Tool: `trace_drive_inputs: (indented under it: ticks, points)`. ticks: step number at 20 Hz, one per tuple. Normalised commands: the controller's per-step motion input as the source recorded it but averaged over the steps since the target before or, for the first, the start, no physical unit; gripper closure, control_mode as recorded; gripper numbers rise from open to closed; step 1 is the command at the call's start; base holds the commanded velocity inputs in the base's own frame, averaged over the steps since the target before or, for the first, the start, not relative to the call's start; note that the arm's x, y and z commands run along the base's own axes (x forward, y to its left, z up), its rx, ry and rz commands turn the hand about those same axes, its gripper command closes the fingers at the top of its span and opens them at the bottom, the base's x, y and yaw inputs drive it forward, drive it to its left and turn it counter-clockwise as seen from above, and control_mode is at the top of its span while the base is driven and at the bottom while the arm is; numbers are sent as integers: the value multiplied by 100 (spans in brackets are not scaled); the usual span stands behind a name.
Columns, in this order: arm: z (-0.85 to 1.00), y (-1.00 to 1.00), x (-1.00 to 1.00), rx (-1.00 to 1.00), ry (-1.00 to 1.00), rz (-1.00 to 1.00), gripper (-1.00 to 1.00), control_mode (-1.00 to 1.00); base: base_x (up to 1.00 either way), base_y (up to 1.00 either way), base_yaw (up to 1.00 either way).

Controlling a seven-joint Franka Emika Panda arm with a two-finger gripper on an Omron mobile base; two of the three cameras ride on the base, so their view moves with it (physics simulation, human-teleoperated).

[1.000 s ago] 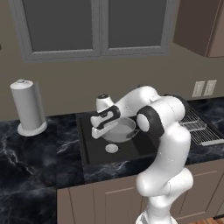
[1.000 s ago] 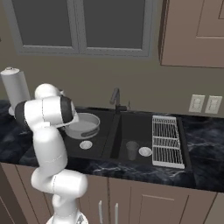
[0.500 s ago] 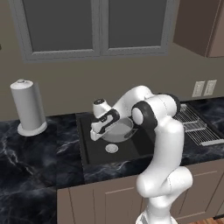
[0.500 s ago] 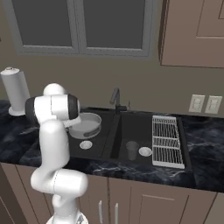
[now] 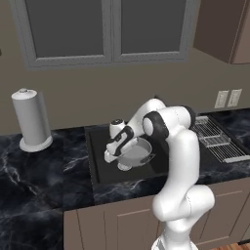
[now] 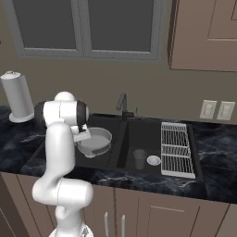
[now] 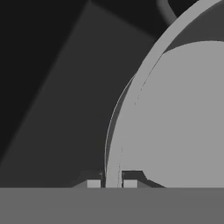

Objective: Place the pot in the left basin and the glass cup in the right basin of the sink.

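Observation:
The grey metal pot (image 5: 138, 151) (image 6: 95, 141) hangs low inside the left basin (image 5: 101, 172) (image 6: 112, 158) of the black sink (image 6: 121, 172), slightly tilted. My gripper (image 5: 113, 155) (image 7: 112, 183) is shut on the pot's left rim. In the hand view the thin rim runs up between the two fingertips (image 7: 93, 183), with the pot's pale inside (image 7: 183, 113) to the right. The glass cup (image 6: 139, 159) stands upright in the right basin (image 6: 141, 134), next to a pale drain (image 6: 153, 160).
A white wire rack (image 5: 215, 139) (image 6: 176, 148) lies along the right basin's right side. The dark faucet (image 6: 122, 104) rises behind the divider. A paper towel roll (image 5: 31, 119) (image 6: 16, 97) stands on the counter at the left. Wall outlets (image 5: 228, 98) sit at the right.
The arm has folded in and carried the pot a little lower into the left basin. The gripper stays shut on the rim; the cup has not moved.

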Motion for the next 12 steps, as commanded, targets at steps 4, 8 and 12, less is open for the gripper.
trace_drive_inputs:
  ticks: [4,8,12]
  points:
    - [-52,-3,5,0,-8,-2,100,-100,0,0,0]
    - [-52,0,7,0,-5,-2,100,-100,0,0,0]
    - [-55,0,20,0,-1,0,100,-100,0,0,0]
